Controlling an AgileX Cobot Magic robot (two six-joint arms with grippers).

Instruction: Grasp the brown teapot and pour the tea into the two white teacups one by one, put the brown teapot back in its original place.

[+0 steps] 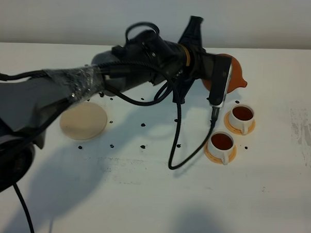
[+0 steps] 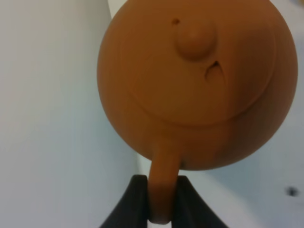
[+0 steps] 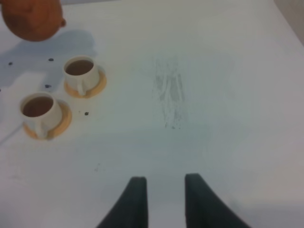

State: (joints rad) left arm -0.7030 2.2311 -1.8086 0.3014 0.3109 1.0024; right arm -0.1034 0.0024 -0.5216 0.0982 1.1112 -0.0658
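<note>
My left gripper [image 2: 161, 202] is shut on the straight handle of the brown teapot [image 2: 197, 80]. In the high view the teapot [image 1: 238, 73] hangs above the table, just behind the cups, with its spout to the right. The gripper [image 1: 223, 73] is mostly hidden by the wrist camera. Two white teacups stand on orange saucers, the far one [image 1: 243, 115] and the near one [image 1: 222, 143]; both hold brown tea. They also show in the right wrist view [image 3: 80, 71] [image 3: 39, 108], with the teapot [image 3: 33, 19]. The cream coaster [image 1: 84, 120] lies bare at left. My right gripper [image 3: 164, 192] is open and empty over the table.
A black cable [image 1: 177, 143] hangs from the left arm and loops onto the table beside the near cup. Small black specks [image 1: 144, 125] dot the table between coaster and cups. Grey scuff marks [image 1: 304, 134] lie at the right. The wall runs along the table's back edge.
</note>
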